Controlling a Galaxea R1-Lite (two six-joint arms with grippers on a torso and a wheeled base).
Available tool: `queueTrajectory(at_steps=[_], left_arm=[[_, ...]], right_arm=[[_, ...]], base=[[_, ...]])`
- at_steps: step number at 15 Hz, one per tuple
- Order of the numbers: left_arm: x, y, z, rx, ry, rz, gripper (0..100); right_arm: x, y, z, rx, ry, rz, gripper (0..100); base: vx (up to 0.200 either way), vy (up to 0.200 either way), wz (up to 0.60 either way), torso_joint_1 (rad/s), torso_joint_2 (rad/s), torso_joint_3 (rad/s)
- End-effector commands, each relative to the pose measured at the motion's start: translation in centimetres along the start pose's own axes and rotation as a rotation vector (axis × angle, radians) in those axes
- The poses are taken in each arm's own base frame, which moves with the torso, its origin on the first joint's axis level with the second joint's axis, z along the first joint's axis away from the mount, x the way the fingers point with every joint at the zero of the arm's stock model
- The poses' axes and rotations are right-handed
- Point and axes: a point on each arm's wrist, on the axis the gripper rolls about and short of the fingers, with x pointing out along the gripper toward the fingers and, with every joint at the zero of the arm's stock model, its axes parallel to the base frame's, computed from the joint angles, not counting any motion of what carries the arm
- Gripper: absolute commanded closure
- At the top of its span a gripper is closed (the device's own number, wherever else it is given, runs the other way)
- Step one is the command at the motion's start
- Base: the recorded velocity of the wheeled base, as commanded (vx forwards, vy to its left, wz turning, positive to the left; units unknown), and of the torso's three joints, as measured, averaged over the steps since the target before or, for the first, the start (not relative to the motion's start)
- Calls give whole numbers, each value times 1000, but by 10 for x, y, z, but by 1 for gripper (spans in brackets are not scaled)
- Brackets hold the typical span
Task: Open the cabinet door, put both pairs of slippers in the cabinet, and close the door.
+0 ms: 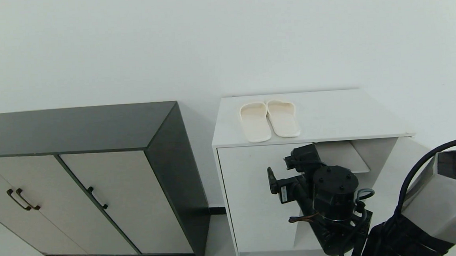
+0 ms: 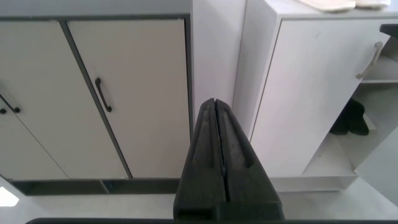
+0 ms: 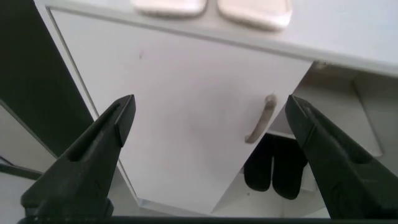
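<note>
A cream pair of slippers point(image 1: 269, 119) lies on top of the white cabinet point(image 1: 251, 190). The cabinet's left door is closed, with its handle point(image 3: 260, 119) near the inner edge. The right half stands open, showing a shelf point(image 1: 344, 158). A black pair of slippers point(image 3: 277, 169) stands inside on the bottom, seen past the door edge. My right gripper point(image 1: 284, 172) is open, fingers spread wide, just in front of the closed door near the handle. My left gripper point(image 2: 216, 109) is shut with nothing in it and hangs low, before the gap between the two cabinets.
A dark cabinet point(image 1: 166, 155) with three beige doors and black handles point(image 1: 97, 197) stands to the left of the white one, with a narrow gap between them. A plain white wall runs behind both. Open floor lies in front.
</note>
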Motion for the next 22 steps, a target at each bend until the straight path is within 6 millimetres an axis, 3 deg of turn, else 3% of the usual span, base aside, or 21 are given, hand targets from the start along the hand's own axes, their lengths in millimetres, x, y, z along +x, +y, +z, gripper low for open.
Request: queueTrajectory(at_steps=[1,7,10,13,15,22], left_arm=[[0,0,0,0,0,1,100],[0,0,0,0,0,1,100],[0,0,0,0,0,1,100],[0,0,0,1,0,1,100],[0,0,0,3,0,-1,100],[0,0,0,3,0,1,100]], right_arm=[[0,0,-1,-7,0,0,0],[5,-5,1,-35,-24,0,0],[11,-4,27,-25,-4,-3,0],[18,-1,63,100,70,-4,0],[19,-1,75,144,124,-1,0],[14,-3,74,167,155,57,0]], base=[[0,0,0,271,-603,-330],[0,0,0,95,-221,-116],[0,0,0,0,0,0],[0,0,0,0,0,0],[0,0,0,0,0,0],[0,0,0,0,0,0]])
